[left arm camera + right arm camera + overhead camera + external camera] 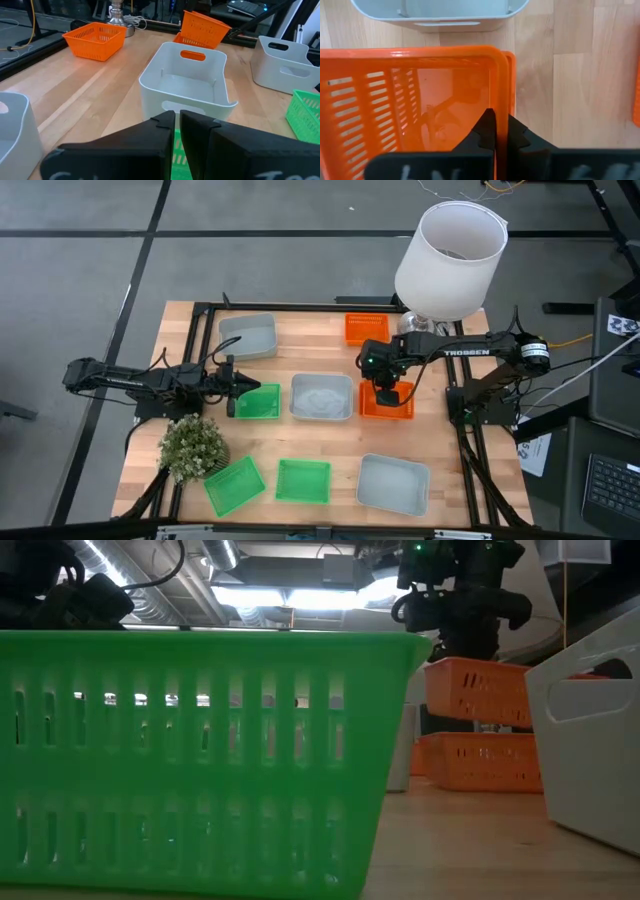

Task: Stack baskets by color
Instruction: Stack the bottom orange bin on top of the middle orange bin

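My right gripper (pixel 385 387) points down at the table's middle right, shut on an orange basket (pixel 478 690). That basket hangs just over a second orange basket (pixel 487 762). A third orange basket (pixel 367 328) sits at the far edge. My left gripper (pixel 177 120) is level at the left, its fingers shut, over the left rim of a green basket (pixel 260 402). Two more green baskets (pixel 233 485) (pixel 303 480) sit at the near edge. Grey baskets stand at the far left (pixel 248 336), the centre (pixel 322 397) and the near right (pixel 394 482). My right gripper holds the upper orange basket by its far side wall (pixel 501 95), about midway along the rim. One finger is inside the basket and one outside. The fingers come from above, pointing down. The basket hangs tilted over the lower orange basket; whether it touches that one I cannot tell.
A big white lampshade (pixel 450 250) stands on its metal base at the far right corner. A small bushy plant (pixel 192 445) sits near the left edge. Bare wood lies between the centre grey basket and the near row.
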Tool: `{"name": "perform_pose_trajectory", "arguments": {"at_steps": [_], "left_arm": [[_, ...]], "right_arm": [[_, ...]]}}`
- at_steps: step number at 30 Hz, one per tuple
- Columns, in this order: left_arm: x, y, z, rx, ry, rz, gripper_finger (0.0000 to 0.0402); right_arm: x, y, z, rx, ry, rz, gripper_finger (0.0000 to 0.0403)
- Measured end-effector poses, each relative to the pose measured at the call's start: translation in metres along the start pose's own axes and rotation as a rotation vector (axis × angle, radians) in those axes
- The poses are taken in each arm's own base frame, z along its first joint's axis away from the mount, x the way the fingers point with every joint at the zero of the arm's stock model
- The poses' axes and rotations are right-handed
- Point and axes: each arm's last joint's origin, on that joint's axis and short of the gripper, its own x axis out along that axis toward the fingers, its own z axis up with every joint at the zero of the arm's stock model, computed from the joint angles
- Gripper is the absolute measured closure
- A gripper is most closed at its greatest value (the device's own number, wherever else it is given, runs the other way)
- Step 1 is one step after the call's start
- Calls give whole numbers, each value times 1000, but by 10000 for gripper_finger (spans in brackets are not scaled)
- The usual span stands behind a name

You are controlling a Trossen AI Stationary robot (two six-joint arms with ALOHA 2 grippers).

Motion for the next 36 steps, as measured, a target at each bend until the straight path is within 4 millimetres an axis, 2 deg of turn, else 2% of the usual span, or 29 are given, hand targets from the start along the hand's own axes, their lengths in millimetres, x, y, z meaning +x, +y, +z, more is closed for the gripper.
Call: {"name": "perform_pose_trajectory", "arguments": {"at_steps": [14, 25, 36], "left_arm": [[0, 0, 0, -1, 0, 0, 380], [0, 0, 0, -1, 0, 0, 380], [0, 0, 0, -1, 0, 0, 380]], "right_arm": [[0, 0, 0, -14, 0, 0, 377], [0, 0, 0, -29, 0, 1, 321], [-4, 0, 2, -25, -6, 0, 317]]}}
